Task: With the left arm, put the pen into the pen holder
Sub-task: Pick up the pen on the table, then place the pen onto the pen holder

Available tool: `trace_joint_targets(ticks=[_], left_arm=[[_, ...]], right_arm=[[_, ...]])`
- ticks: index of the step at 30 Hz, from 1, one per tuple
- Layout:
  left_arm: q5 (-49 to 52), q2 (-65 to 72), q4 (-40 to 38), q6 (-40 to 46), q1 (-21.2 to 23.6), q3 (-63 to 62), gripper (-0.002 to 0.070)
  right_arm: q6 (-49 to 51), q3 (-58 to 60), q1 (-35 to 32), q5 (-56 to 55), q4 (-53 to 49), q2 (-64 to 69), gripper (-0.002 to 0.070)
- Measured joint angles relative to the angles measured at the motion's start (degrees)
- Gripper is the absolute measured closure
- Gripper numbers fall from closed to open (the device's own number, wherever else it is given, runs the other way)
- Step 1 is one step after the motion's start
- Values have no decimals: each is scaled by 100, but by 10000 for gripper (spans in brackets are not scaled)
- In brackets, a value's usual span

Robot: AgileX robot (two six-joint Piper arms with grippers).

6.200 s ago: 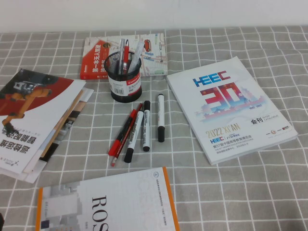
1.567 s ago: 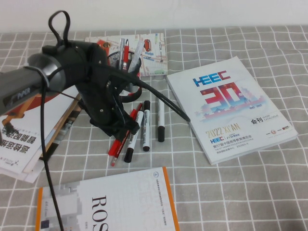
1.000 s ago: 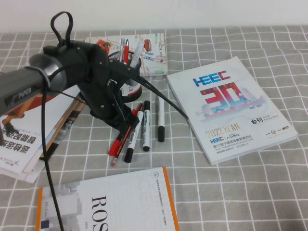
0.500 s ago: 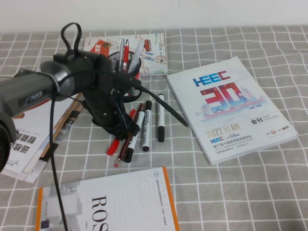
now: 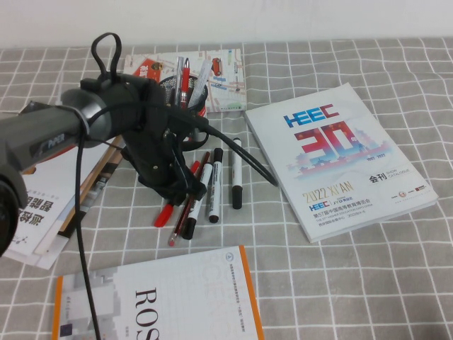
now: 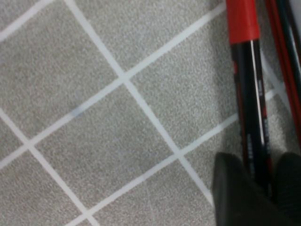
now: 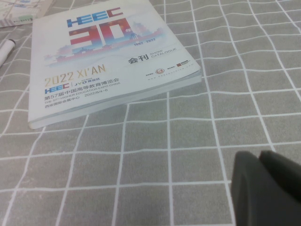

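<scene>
Grey checked cloth covers the whole worktop, with a plain white wall behind it.

Going left to right: a stack of booklets sits on the far left, an orange-edged ROS book lies near the front, and the left gripper is down low over the loose pens. The pen lies flat on the cloth, its red end poking out toward the front-left from under the gripper. In the left wrist view the fingers sit either side of the pen's black middle and look closed onto it, one pad each side. A thin dark-red pencil lies right beside the pen, so it could get dragged along. Next come the white markers. The pen holder stands just behind this cluster, already holding a few pens, mostly hidden by the arm.

To do this step well I'd say: keep the grip firm on the black section, lift straight up so the pencil stays behind, then tip the pen upright before going over the cup.

Further right lies the big white catalogue. The right gripper isn't in the high view; its own camera has it parked near the cloth by the catalogue, fingers together, holding nothing.
</scene>
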Motion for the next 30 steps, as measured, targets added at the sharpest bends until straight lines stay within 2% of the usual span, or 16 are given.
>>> trace_joint_targets(ticks=[4,10,15,20,24,30], left_arm=[[64,0,0,0,0,-17,610],[237,11,0,-75,0,-47,613],[824,-36,0,-87,0,-222,613],[863,-699,-141,-87,0,-190,613],[-228,-1651,-241,-87,-9,450,613],[-3286,-2749,-250,-87,-9,1925,613]], right_arm=[[0,0,0,0,0,0,691],[0,0,0,0,0,0,691],[0,0,0,0,0,0,691],[0,0,0,0,0,0,691],[0,0,0,0,0,0,691],[0,0,0,0,0,0,691]])
